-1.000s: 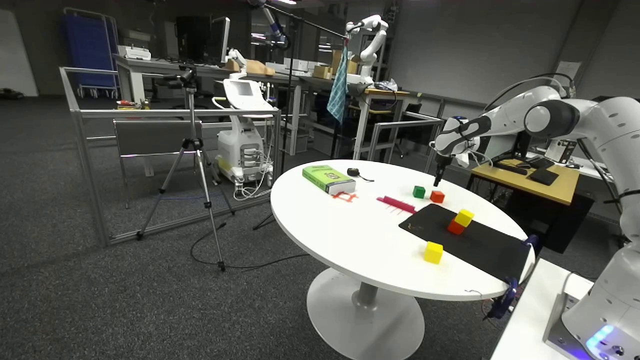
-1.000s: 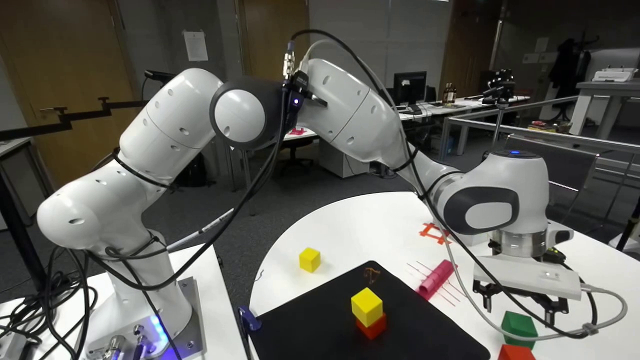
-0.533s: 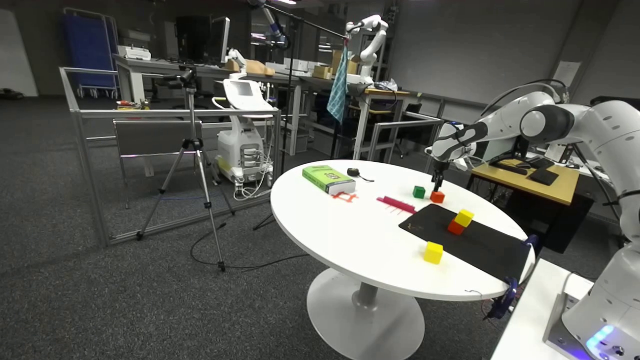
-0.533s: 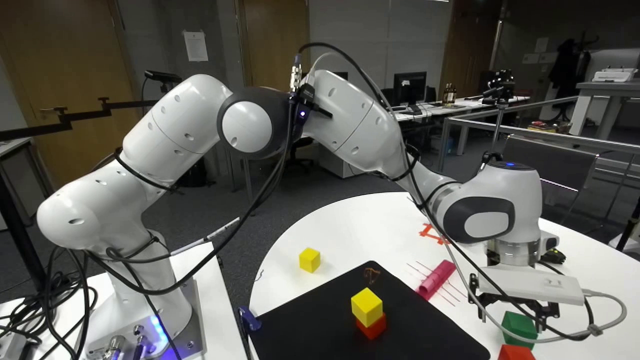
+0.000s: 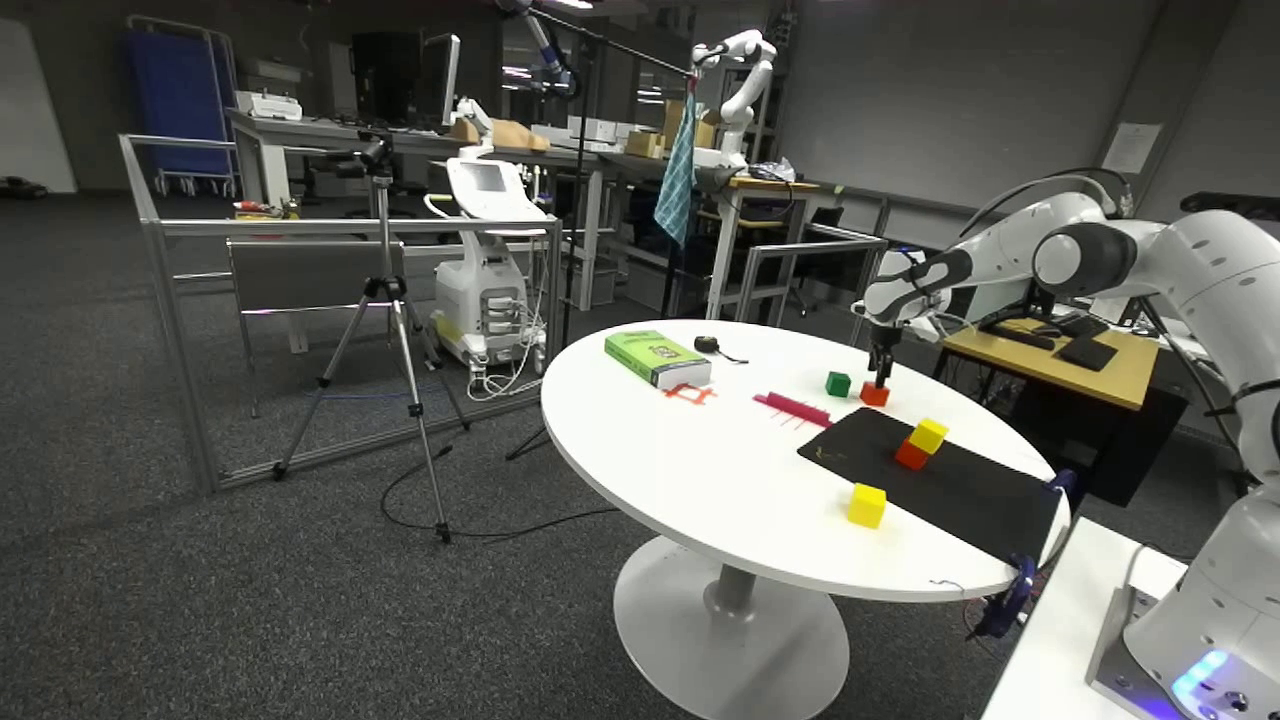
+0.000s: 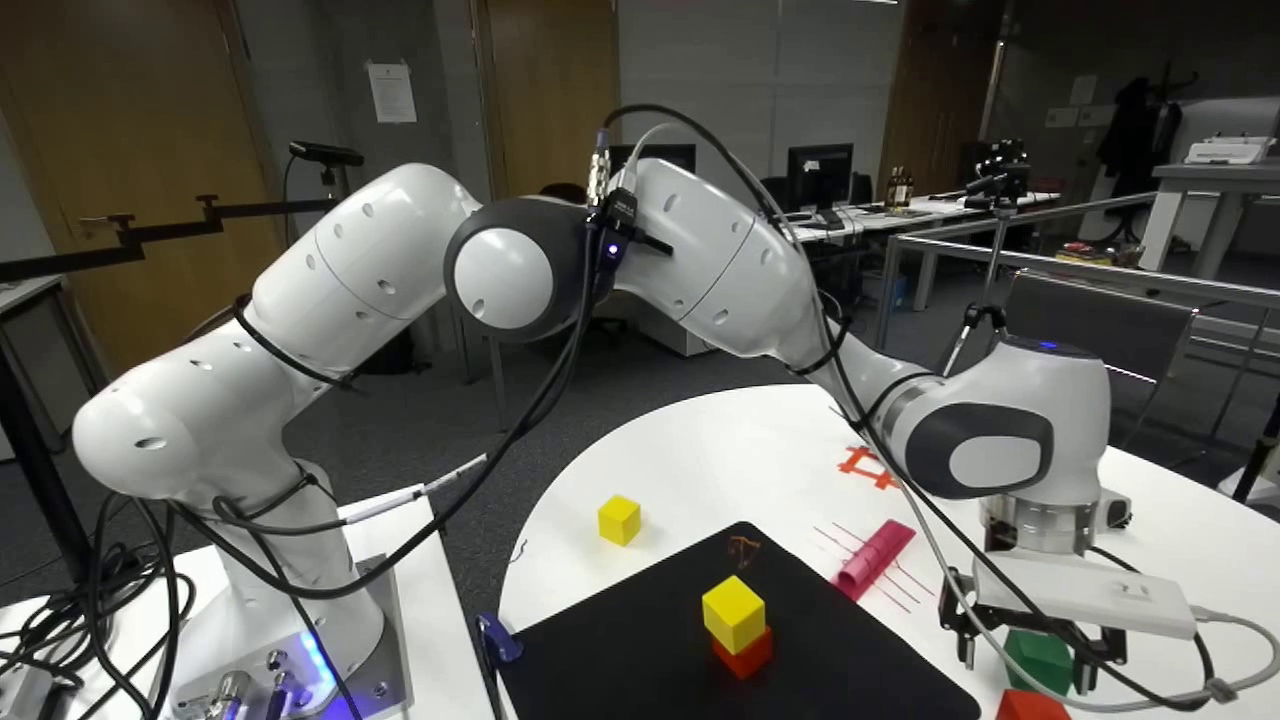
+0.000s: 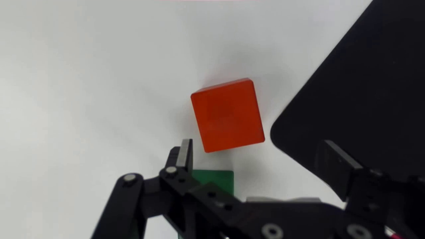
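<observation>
Round white surface (image 5: 680, 470): carries the items below. Black mat (image 6: 640, 640): lying flat at its edge. Tool (image 7: 262, 149): set wide, two fingers well apart, low over the surface. Green-covered book (image 5: 655, 358): lying flat, well apart from the tool. Pink strip (image 5: 793, 408): between book and mat. Red cube (image 7: 229, 114): resting on the surface near the mat's corner, just ahead of the fingertips in the wrist view; contact cannot be determined. Green cube (image 7: 217, 178): near the red cube, partly hidden by the tool. Upper yellow cube (image 6: 735, 612): seated on the lower red cube (image 6: 748, 660), on the mat. Loose yellow cube (image 6: 620, 520): near the mat.
</observation>
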`<action>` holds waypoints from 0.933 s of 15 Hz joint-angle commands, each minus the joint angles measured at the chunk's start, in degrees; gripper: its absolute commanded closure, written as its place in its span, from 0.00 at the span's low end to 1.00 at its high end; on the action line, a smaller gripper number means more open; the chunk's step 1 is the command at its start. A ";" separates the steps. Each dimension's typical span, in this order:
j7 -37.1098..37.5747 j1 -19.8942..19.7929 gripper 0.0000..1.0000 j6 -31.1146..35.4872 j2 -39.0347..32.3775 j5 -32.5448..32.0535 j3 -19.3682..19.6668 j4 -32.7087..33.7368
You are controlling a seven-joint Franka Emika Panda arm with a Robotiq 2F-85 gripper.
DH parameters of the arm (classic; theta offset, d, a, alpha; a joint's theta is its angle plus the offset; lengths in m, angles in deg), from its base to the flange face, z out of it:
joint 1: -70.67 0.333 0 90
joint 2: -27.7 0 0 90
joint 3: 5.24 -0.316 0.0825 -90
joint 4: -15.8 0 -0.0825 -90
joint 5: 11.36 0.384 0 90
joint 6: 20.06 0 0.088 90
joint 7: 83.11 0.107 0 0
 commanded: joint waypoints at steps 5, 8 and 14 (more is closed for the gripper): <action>-2.20 -1.84 0.00 -4.37 -4.41 -0.06 -0.17 7.82; -2.42 -1.95 0.00 -5.98 -6.06 -0.04 -0.28 9.60; -2.31 -2.05 0.00 -7.95 -9.15 -0.16 0.00 13.75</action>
